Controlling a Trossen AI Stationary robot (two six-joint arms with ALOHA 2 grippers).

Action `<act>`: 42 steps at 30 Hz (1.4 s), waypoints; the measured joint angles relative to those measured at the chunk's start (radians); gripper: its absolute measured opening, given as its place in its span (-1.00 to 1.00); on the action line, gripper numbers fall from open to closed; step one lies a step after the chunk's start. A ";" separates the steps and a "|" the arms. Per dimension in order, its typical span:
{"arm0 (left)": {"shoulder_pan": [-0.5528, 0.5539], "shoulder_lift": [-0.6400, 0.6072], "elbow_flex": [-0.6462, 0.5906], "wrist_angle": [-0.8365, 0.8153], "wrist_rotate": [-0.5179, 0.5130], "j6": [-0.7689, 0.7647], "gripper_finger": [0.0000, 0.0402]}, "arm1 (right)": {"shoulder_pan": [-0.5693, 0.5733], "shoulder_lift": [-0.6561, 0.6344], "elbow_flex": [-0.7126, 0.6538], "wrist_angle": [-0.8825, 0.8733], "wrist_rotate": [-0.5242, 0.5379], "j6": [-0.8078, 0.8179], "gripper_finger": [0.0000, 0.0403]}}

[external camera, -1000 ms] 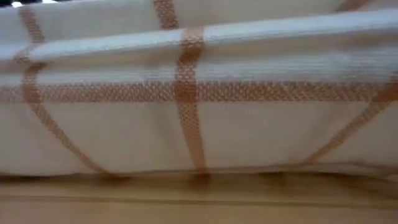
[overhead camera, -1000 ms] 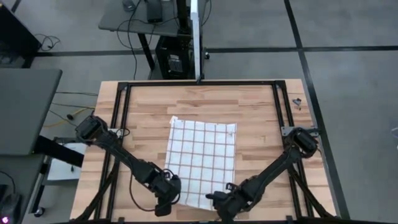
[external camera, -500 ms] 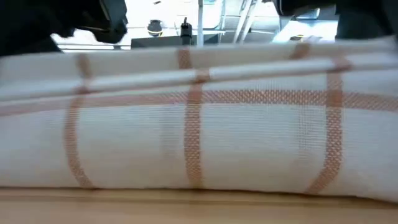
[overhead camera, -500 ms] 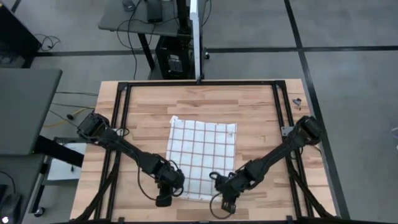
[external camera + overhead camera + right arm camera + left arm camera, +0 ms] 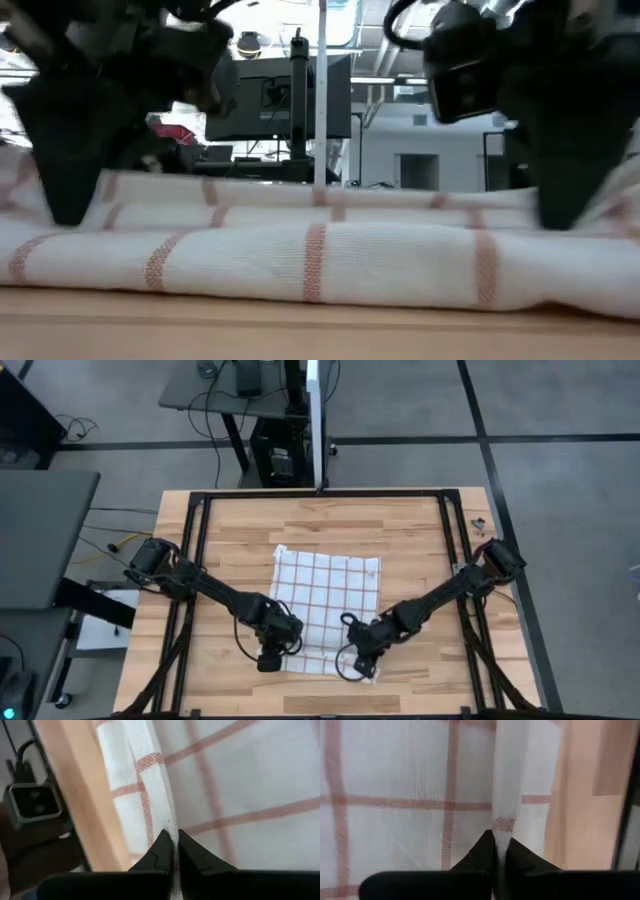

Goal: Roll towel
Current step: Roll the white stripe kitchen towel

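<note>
**High view: both grippers pinch the towel's near edge**

Both arms reach inward over the tabletop's near half. The left gripper [image 5: 272, 657] is closed on the towel's [image 5: 325, 595] near-left corner; the right gripper [image 5: 362, 663] is closed on the near-right corner. The towel lies mid-tabletop, its near edge folded into a low roll [image 5: 320, 255]. No writing is legible.

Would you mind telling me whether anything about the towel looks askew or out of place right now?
Nothing stands out. The towel lies flat on the table, its near edge folded over and pinched by the left gripper and right gripper.
</note>
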 joint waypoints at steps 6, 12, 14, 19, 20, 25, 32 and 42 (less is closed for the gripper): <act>-0.008 -0.005 -0.054 0.069 -0.028 -0.070 -1.00 | -0.023 0.000 0.000 -0.005 -0.001 -0.061 -1.00; 0.000 -0.005 -0.057 0.107 -0.035 -0.089 -1.00 | -0.022 0.001 -0.001 -0.047 0.023 -0.093 -1.00; 0.000 -0.005 -0.057 0.107 -0.038 -0.088 -1.00 | -0.022 0.001 -0.001 -0.054 0.030 -0.097 -0.98; 0.000 -0.004 -0.058 0.108 -0.052 -0.091 -0.96 | -0.023 0.002 -0.002 -0.074 0.070 -0.073 -0.77; 0.000 -0.004 -0.058 0.109 -0.052 -0.091 -0.92 | -0.027 0.002 -0.003 -0.082 0.070 -0.063 -0.71; 0.001 -0.008 -0.033 0.060 -0.068 -0.073 -0.69 | -0.037 -0.004 -0.003 -0.153 0.073 -0.043 -0.37; 0.006 -0.080 0.084 -0.153 -0.236 -0.001 -0.59 | -0.042 -0.093 -0.003 -0.167 0.083 -0.064 -0.05; -0.024 -0.171 0.111 -0.190 -0.308 -0.002 -0.59 | -0.016 -0.208 -0.002 -0.170 0.106 -0.072 -0.06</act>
